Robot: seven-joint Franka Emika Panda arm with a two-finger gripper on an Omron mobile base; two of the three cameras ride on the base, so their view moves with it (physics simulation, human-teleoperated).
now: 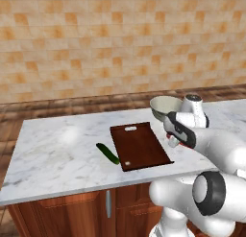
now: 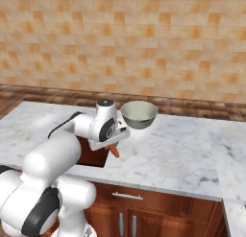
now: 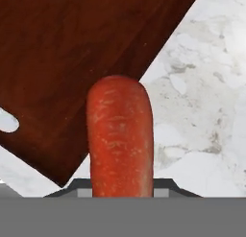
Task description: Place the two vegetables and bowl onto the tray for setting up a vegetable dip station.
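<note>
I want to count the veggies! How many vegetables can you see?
2. The green cucumber lies on the marble counter, just left of the brown tray. The orange carrot is held in the gripper, above the tray's edge.

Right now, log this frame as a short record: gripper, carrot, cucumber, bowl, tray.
gripper: shut on the carrot, held above the counter by the tray's edge
carrot: in the gripper, not yet on the tray
cucumber: lying on the marble counter, beside the tray's left long edge
bowl: on the counter, off the tray
tray: nothing on it
</note>
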